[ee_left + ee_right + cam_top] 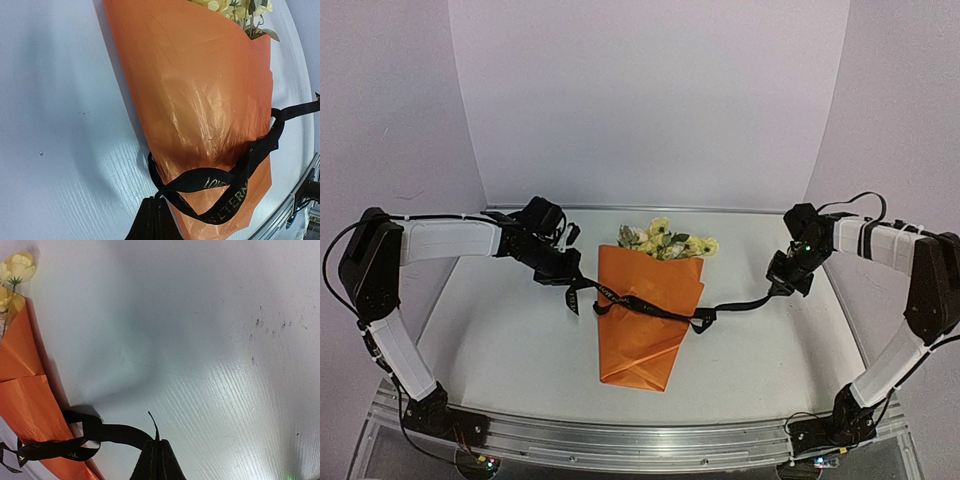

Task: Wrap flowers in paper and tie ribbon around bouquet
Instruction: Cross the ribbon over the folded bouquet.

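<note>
The bouquet lies in the middle of the table as an orange paper [642, 330] cone with its point toward me. Yellow flowers [665, 240] poke out of its far, wide end. A black ribbon [650, 305] with pale lettering crosses the cone and loops over itself at the right edge. My left gripper [570, 287] sits just left of the cone, shut on the ribbon's left end. My right gripper [783, 285] is well to the right, shut on the other end. The left wrist view shows the paper [200, 90], ribbon [215, 181] and gripper [154, 201]. The right wrist view shows the ribbon [117, 432] running into the gripper [157, 441].
The white table [500, 340] ends at an aluminium rail [640, 440] along the near edge, where both arm bases are bolted. Pale backdrop walls close off the back and both sides.
</note>
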You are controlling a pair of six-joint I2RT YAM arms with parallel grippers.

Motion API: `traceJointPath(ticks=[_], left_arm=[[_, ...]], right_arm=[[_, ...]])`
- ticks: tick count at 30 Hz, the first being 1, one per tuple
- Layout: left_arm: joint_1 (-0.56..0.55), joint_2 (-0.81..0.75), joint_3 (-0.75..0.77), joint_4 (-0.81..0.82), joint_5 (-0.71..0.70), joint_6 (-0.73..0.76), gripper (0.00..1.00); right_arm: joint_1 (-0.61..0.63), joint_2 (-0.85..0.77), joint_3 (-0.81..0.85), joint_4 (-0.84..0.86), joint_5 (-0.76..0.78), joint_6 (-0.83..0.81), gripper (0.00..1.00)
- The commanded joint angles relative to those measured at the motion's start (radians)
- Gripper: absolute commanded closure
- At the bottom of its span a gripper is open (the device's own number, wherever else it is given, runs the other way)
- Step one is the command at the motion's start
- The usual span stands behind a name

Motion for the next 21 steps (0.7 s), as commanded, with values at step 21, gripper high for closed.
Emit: traceJointPath(ticks=[21], left_arm=[[0.006, -0.022, 0.020, 0.027, 0.050, 0.024, 1.00]], right_arm=[[0.258, 0.213, 0.384, -0.144, -0.012, -0.058, 1.00]])
